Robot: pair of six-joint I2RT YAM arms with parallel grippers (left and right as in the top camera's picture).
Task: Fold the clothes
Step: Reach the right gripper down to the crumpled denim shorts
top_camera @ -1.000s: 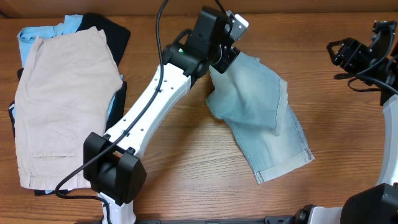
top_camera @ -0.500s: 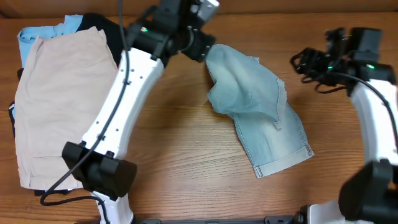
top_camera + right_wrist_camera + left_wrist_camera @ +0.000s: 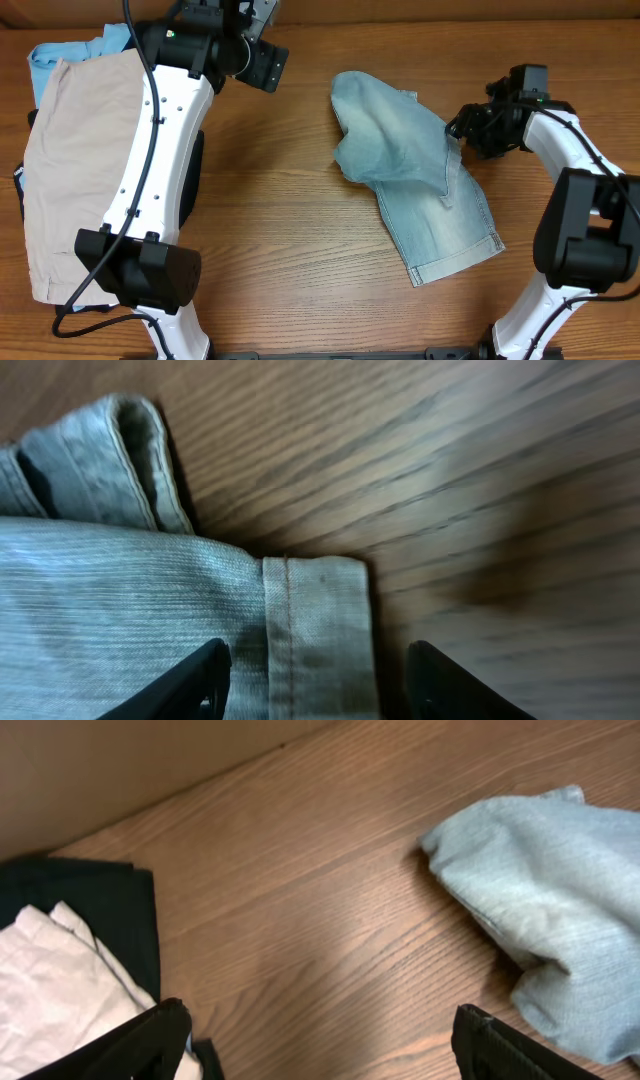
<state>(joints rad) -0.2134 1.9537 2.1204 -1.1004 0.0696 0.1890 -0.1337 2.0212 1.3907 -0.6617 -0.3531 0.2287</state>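
The light-blue denim shorts [image 3: 420, 175] lie crumpled on the wooden table, one hemmed leg pointing to the front right. My left gripper [image 3: 262, 68] is open and empty, above bare wood to the left of the shorts; its view shows the denim [image 3: 545, 900] at right. My right gripper [image 3: 470, 130] is open, low over the shorts' right edge, its fingers astride a stitched hem strip [image 3: 315, 635]. Beige shorts [image 3: 85, 170] top a pile at far left, over sky-blue [image 3: 70, 48] and black garments [image 3: 100, 910].
A brown wall [image 3: 120, 760] runs along the table's far edge. The left arm's white links [image 3: 160, 170] reach over the pile's right side. Bare wood [image 3: 290, 240] lies between pile and denim.
My left gripper has let go of the denim and swung left toward the pile. My right gripper has come in from the far right and down to the shorts' right edge.
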